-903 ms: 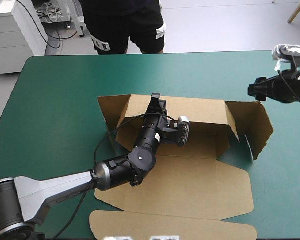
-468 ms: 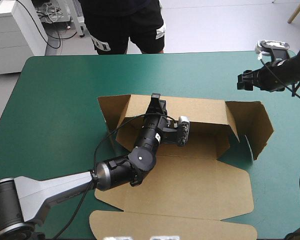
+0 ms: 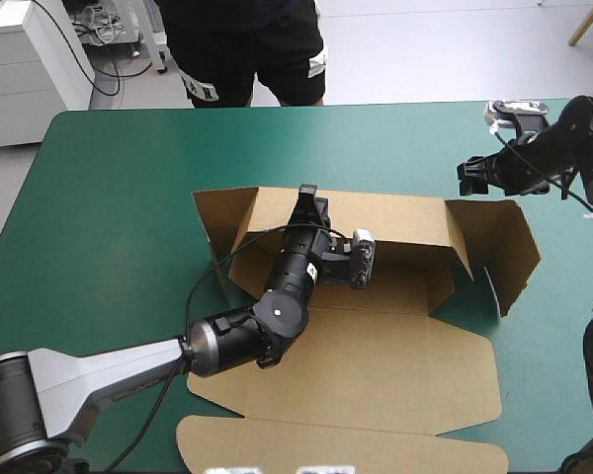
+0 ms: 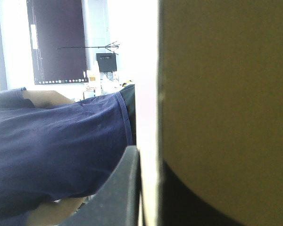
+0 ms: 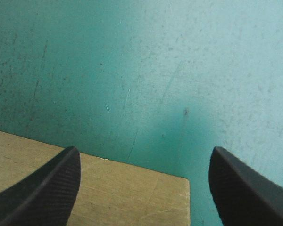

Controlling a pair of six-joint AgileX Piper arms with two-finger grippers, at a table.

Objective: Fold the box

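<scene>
The brown box (image 3: 395, 365) lies in the middle of the table with its lid flat toward the front edge. Its back wall (image 3: 395, 222) stands raised. My left gripper (image 3: 304, 197) is shut on the top edge of that wall near its left end. In the left wrist view the board (image 4: 226, 94) fills the right half, seen very close. My right gripper (image 3: 466, 178) hovers open just beyond the raised right end flap (image 3: 509, 247). A corner of board (image 5: 108, 188) shows under the gap of the right gripper (image 5: 145, 151).
The left end flap (image 3: 217, 212) stands tilted outward beside my left arm. The teal-green cover (image 3: 109, 197) stretches from the box to the table's left edge. The lid's front tab (image 3: 336, 446) reaches close to the front edge.
My right gripper has swung leftward from near the table's right edge to above the right end flap's far corner. The left gripper and the box have not moved.
</scene>
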